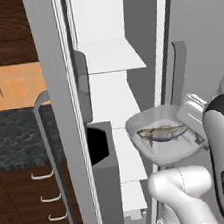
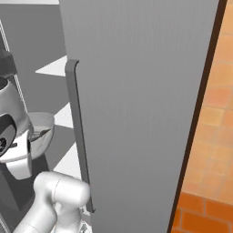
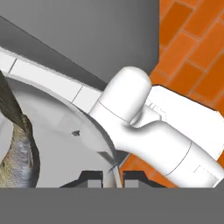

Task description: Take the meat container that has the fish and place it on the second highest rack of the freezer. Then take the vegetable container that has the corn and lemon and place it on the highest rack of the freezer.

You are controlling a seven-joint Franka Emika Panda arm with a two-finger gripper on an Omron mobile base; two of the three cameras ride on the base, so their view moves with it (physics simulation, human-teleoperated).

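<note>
The meat container [image 1: 149, 114] is a shallow white bowl with the fish [image 1: 161, 133] lying in it. It hangs level in front of the open freezer, overlapping the right part of the white racks, below the upper rack [image 1: 111, 56] and beside a lower rack [image 1: 130, 156]. My gripper [image 1: 195, 131] holds its right rim. In the hand view the gripper [image 3: 113, 177] is shut on the container's rim [image 3: 94, 138], with the fish [image 3: 19, 144] at the left. The container [image 2: 42, 129] also peeks past my arm in the right base view. The vegetable container with corn and lemon is out of view.
The freezer's left door [image 1: 60, 115] stands open, with a curved handle [image 1: 46, 156] and a dark door bin [image 1: 100, 145]. A grey door [image 2: 136, 91] with a handle [image 2: 77, 136] is close on the right. A dark counter [image 1: 13, 135] and drawers [image 1: 26, 202] lie left.
</note>
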